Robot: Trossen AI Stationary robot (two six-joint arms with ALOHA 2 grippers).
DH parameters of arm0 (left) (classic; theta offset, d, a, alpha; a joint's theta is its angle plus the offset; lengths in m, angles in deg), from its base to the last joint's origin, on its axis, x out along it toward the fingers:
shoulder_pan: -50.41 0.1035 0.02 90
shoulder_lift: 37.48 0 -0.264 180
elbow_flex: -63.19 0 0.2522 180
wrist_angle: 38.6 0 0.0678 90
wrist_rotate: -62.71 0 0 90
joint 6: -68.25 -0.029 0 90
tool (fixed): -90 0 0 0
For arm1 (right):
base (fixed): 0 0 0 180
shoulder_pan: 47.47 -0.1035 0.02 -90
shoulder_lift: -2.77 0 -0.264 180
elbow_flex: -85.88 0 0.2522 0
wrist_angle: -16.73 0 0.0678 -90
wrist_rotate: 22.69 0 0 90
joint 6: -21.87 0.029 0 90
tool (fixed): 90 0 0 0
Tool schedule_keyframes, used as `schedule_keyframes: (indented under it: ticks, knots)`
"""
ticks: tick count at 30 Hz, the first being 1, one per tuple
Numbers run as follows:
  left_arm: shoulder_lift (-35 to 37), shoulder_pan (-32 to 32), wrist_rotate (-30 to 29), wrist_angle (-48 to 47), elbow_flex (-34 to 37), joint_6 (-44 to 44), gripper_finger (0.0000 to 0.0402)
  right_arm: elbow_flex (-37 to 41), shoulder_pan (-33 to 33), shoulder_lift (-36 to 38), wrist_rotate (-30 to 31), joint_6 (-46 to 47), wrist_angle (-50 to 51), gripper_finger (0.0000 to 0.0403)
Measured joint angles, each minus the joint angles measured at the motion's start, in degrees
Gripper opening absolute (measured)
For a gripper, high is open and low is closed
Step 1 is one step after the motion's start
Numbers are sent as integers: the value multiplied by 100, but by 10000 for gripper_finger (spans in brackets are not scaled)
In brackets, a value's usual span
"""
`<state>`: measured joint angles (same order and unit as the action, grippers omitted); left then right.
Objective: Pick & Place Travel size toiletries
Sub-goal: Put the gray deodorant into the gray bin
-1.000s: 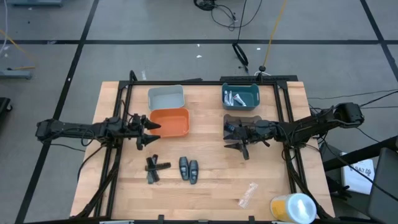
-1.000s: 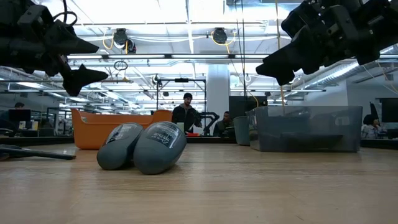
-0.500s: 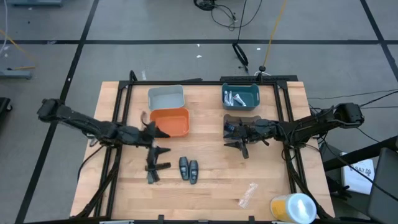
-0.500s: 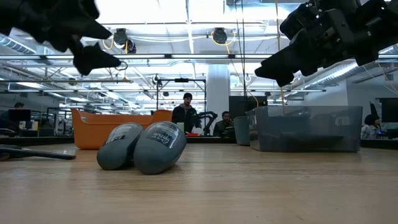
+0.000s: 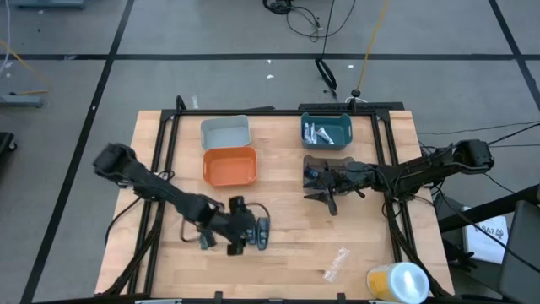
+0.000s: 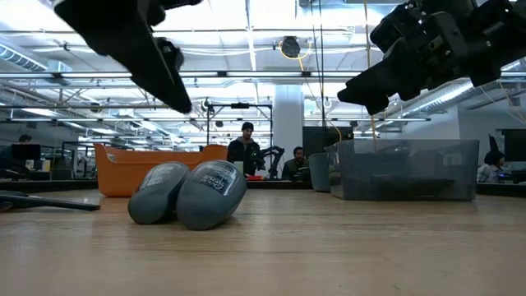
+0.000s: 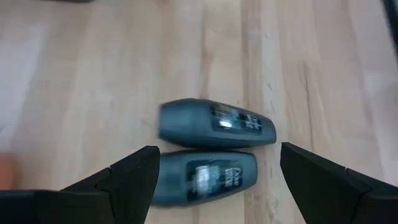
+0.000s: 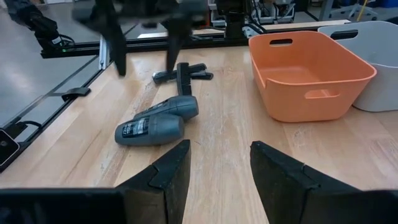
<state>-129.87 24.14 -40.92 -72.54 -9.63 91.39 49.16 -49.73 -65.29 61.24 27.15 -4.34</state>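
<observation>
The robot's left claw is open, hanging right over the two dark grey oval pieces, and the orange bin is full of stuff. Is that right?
Not quite. The orange plastic bin is empty, as the high view shows. The rest holds: the left gripper hangs open over the two dark grey oval pieces.

An orange bin (image 5: pixel 230 166) sits beside a grey bin (image 5: pixel 225 132); a yellow-and-white cylinder (image 5: pixel 397 280) lies near a clear wrapper (image 5: pixel 336 263).
</observation>
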Motion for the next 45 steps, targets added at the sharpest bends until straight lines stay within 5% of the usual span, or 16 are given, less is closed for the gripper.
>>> schedule_keyframes:
  ticks: [5, 12, 18, 27, 31, 38, 45]
  knots:
    - [-833, -83, 23, -147, -346, 59, 328, 0, -9, 0, 0, 34, -4, 155]
    - [-1319, -15, 465, -201, -366, 1431, 328, 0, -11, 0, -2, 177, -144, 155]
    - [-1232, 189, 1106, -891, -360, 1495, 328, 0, -9, 0, 0, 150, -177, 155]
    - [-491, 181, 821, -1209, -358, 930, 328, 0, -9, 0, 0, 114, -174, 155]
    - [-80, -137, 1416, -1266, -361, 1058, 328, 0, -9, 0, 0, 114, -173, 155]
    - [-13, -924, 1727, -2169, -361, 2456, 328, 0, -9, 0, 0, 151, -172, 155]
    - [-218, -1060, 1556, -2770, -361, 3541, 328, 0, -9, 0, 0, 153, -173, 155]
